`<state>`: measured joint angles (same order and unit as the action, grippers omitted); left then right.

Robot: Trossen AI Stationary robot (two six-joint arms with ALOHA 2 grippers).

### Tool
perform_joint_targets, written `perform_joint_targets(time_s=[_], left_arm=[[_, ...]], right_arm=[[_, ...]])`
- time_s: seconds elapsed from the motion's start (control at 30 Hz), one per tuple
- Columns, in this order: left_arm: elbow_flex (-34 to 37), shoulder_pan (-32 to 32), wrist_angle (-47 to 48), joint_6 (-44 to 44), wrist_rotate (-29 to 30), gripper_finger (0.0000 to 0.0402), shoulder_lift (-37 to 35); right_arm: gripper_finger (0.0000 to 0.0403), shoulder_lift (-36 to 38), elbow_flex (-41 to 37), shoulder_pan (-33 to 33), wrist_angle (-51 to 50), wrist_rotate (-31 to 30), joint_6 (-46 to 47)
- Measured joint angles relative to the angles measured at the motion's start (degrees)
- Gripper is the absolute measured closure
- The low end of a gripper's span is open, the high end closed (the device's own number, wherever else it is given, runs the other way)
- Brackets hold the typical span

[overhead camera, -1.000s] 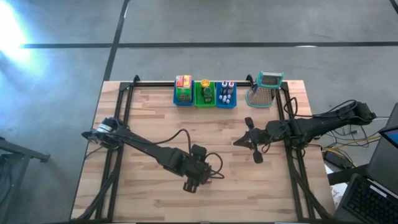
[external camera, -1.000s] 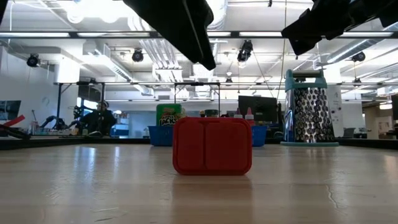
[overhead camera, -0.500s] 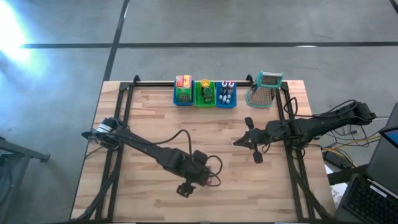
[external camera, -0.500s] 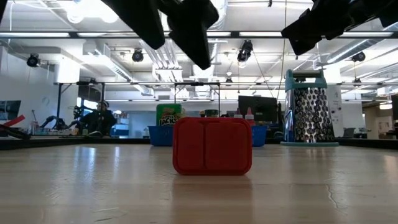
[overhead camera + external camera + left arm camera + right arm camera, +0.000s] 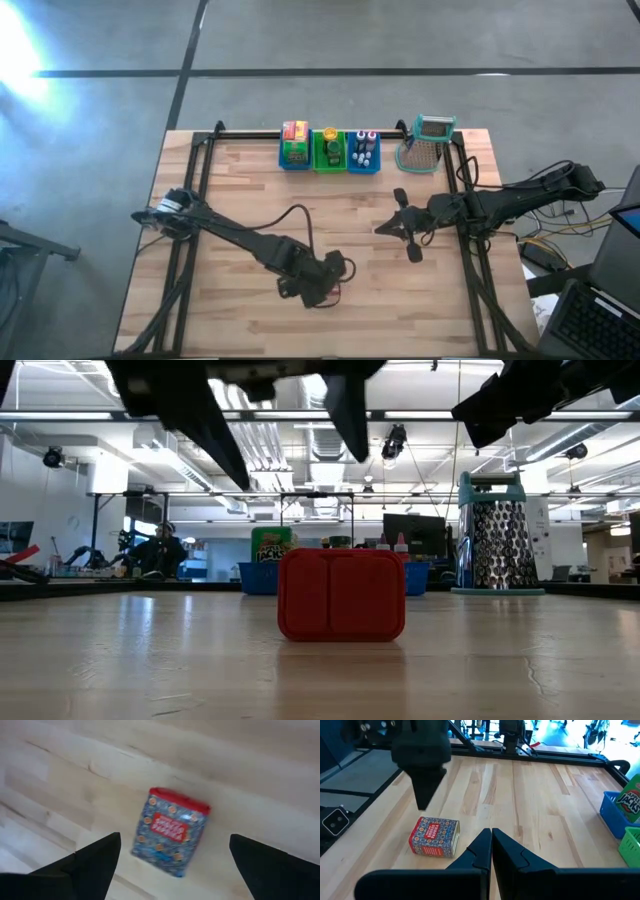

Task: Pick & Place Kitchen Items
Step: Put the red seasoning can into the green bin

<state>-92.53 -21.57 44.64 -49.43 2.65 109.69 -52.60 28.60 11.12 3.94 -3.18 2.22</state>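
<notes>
While right gripper (image 5: 403, 228) waits shut mid-table, left gripper (image 5: 172, 865) hangs wide open, empty, directly over red tin (image 5: 170, 831), nearer arm.

Tin (image 5: 171, 834) showing a blue face with small orange dots, red label, red rim; red back in low view. Table (image 5: 240, 190) showing light wood planks. Bins (image 5: 330, 152) sitting blue, green, blue. Grater (image 5: 496, 535) showing metal with teal handle. Fingers (image 5: 95, 862) looking black.
</notes>
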Motion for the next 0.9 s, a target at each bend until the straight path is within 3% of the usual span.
perform_joint_targets(time_s=[0.4,0.9], left_arm=[[0.0,4.4,-0.9,-15.3,2.4,0.0023,4.4],[-0.8,5.4,-0.7,-20.8,4.8,0.0023,6.9]], right_arm=[[0.0394,0.0,0.0,0.0,-0.5,0.0,-0.1],[0.0394,0.0,-0.2,0.0,-0.5,0.1,-0.9]])
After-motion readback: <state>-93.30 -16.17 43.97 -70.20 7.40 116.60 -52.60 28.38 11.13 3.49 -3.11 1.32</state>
